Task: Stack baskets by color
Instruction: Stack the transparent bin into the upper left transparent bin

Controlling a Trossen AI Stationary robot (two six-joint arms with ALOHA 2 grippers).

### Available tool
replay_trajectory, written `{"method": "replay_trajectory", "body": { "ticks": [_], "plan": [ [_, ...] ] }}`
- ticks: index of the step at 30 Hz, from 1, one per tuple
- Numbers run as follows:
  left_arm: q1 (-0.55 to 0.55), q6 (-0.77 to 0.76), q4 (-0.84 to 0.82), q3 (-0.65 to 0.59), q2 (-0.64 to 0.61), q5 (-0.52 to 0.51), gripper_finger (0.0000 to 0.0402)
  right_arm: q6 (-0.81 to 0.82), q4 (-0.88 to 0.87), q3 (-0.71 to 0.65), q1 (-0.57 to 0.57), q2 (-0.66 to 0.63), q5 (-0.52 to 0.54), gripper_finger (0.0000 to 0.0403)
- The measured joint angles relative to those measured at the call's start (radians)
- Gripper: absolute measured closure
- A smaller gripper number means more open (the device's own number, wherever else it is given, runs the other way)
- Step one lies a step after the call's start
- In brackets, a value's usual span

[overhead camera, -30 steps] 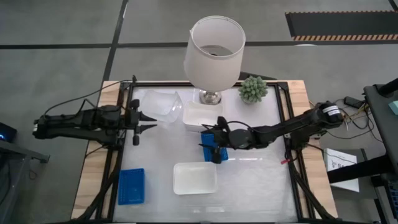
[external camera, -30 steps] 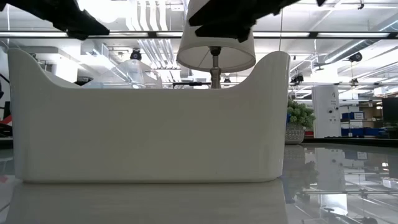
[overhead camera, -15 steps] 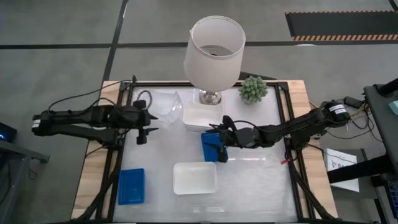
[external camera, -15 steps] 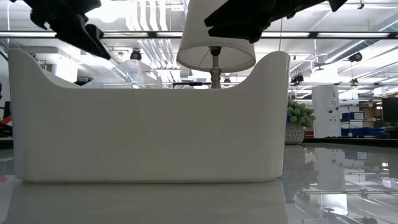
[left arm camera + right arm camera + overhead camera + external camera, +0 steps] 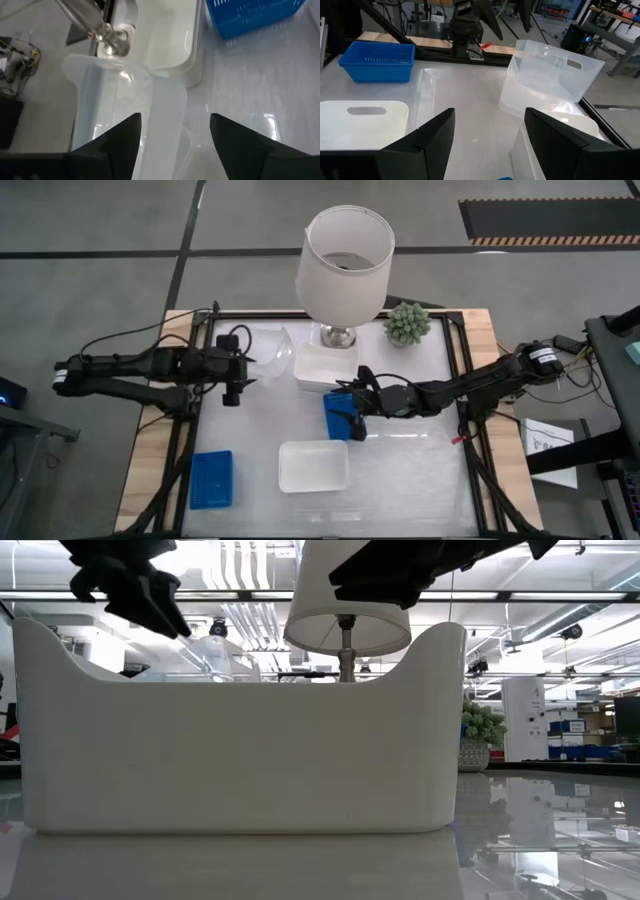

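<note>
Left gripper (image 5: 243, 374) spread wide, empty, hovering at rear-left of table just beside clear plastic container (image 5: 268, 348); in left wrist view container wall (image 5: 125, 100) sits dead ahead between the two fingers (image 5: 112, 145), w/ rear white basket (image 5: 172, 40) just past it. Container likely a task item too, so prob. a grasp wanted there.

Right gripper (image 5: 352, 412) also spread wide, nothing held, directly over blue basket (image 5: 340, 416) at table centre. That basket's long axis runs front-to-back; rear white basket (image 5: 324, 367) touching or nearly touching its far end, can't tell which.

Other task items: front white basket (image 5: 314, 466) near front edge, centre; second blue basket (image 5: 212, 479) front-left corner, long axis also front-to-back, well apart from centre blue one.

Key relation: centre blue basket straight below right gripper, so right arm clearly nearer. Front-left blue lies on left arm's side. Likely next: descend, pinch a long wall of centre blue. Judgement only.

Lamp (image 5: 346, 260), potted succulent (image 5: 407, 323) at rear, out of the way.
</note>
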Motion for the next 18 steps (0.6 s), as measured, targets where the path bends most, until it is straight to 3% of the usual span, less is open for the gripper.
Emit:
{"method": "replay_trajectory", "body": {
  "ticks": [12,18],
  "plan": [
    [0.055,0.05,0.001,-0.013,0.039,0.001,0.0184,-0.004,-0.003,-0.002,0.0,0.0,0.0,0.017],
    [0.056,0.089,0.001,-0.012,0.069,0.001,0.0237,0.014,-0.015,-0.002,0.0,0.0,-0.003,0.017]
  ]
}}
